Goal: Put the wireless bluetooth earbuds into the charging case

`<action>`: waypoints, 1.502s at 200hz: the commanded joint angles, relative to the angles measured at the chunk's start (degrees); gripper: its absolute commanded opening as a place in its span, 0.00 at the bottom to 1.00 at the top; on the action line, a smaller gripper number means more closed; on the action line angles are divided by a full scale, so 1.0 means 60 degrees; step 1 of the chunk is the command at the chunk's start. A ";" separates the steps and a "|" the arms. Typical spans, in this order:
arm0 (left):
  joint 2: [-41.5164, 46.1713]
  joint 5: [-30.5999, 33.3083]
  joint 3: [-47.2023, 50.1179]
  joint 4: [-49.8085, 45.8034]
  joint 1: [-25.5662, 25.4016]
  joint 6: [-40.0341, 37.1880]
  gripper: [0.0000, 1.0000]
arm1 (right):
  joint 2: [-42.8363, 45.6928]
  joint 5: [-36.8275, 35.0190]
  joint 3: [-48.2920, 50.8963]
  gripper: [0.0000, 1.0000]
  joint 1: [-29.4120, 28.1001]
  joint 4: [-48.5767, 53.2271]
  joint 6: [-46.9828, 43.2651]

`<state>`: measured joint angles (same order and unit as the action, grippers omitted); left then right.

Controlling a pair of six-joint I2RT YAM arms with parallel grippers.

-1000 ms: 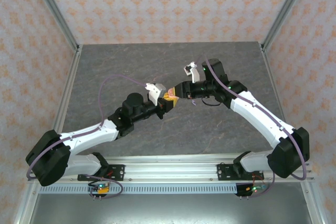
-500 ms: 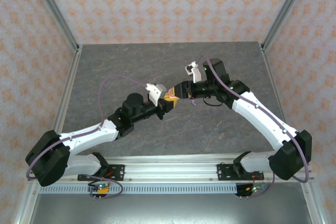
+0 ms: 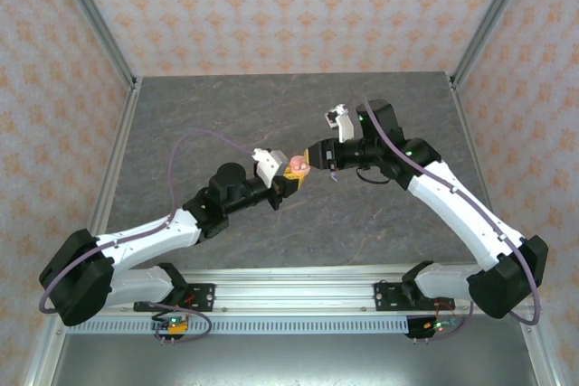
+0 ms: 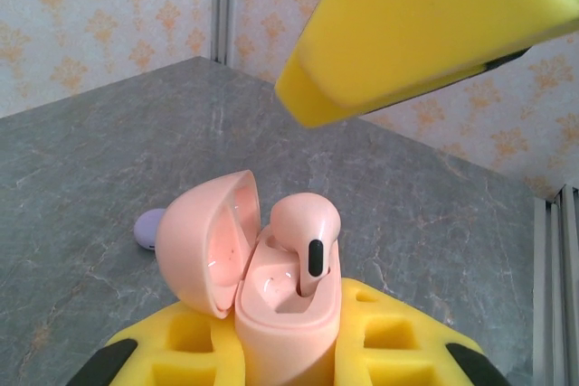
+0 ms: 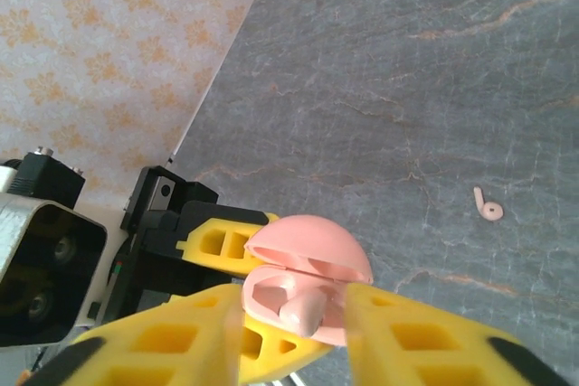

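Our left jaws clench the open pink case, with one pink earbud standing in it. Our right jaws hang parted just above the case, gripping nothing. A second earbud lies on the table near the case.

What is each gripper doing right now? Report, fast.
Left gripper: closed on the pink case, lid open.
Right gripper: open, holding nothing; the pink earbud sits in the case.

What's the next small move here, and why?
Likely press the pink earbud down with the right tool: it stands tall in its slot, apparently not seated, in the open pink case that the left tool grips.
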<state>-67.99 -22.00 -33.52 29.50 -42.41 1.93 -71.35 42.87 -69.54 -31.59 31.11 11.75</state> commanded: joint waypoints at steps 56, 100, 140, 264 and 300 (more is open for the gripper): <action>0.0176 -0.0063 -0.0249 -0.0300 -0.0080 -0.0250 0.04 | -0.0004 0.0003 -0.0195 0.17 -0.0076 0.0450 -0.0204; 0.0169 -0.0206 -0.0317 -0.0221 -0.0080 -0.0096 0.04 | -0.0244 -0.0087 -0.0246 0.17 -0.0213 0.0584 -0.0288; 0.0184 -0.0376 -0.0374 -0.0210 -0.0080 0.0008 0.04 | -0.0383 -0.0216 -0.0245 0.17 -0.0241 0.0613 -0.0263; -0.0006 -0.0781 -0.0551 -0.0112 -0.0080 0.0370 0.04 | -0.0777 0.0538 -0.0447 0.18 -0.0546 0.0585 -0.0466; -0.0115 -0.0809 -0.0595 -0.0074 -0.0070 0.0482 0.04 | -0.0822 0.0784 -0.0503 0.19 -0.0594 0.0607 -0.0537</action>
<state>-68.05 -25.58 -34.46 26.30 -42.39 3.86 -75.66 43.75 -70.72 -33.74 34.13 9.78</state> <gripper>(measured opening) 0.186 0.186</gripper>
